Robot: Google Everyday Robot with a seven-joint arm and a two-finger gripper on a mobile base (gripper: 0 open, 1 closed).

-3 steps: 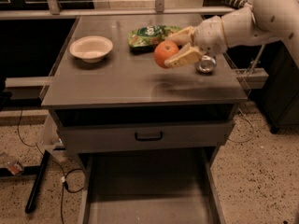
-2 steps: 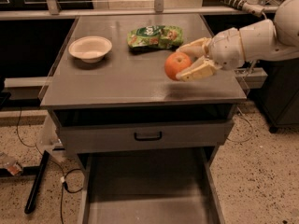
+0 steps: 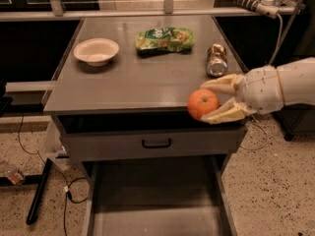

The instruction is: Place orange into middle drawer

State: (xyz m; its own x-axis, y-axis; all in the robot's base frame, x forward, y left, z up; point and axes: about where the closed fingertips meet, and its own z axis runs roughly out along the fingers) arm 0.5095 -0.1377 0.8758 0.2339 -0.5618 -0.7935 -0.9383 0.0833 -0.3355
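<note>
The orange (image 3: pixel 202 103) is held in the air at the cabinet top's front right edge. My gripper (image 3: pixel 212 100) is shut on it, one pale finger above and one below, with the white arm coming in from the right. The middle drawer (image 3: pixel 152 215) is pulled out below, a wide grey tray with a flat floor and low side walls. The orange hangs above and a little to the right of the tray's back part.
On the cabinet top (image 3: pixel 123 82) stand a white bowl (image 3: pixel 96 51) at the left, a green snack bag (image 3: pixel 165 39) at the back and a metal can (image 3: pixel 216 60) at the right. The shut top drawer front (image 3: pixel 155 142) has a black handle. Cables lie on the floor at the left.
My gripper has carried the orange from over the cabinet top forward and down to the front right edge. The can, earlier hidden behind the gripper, now shows.
</note>
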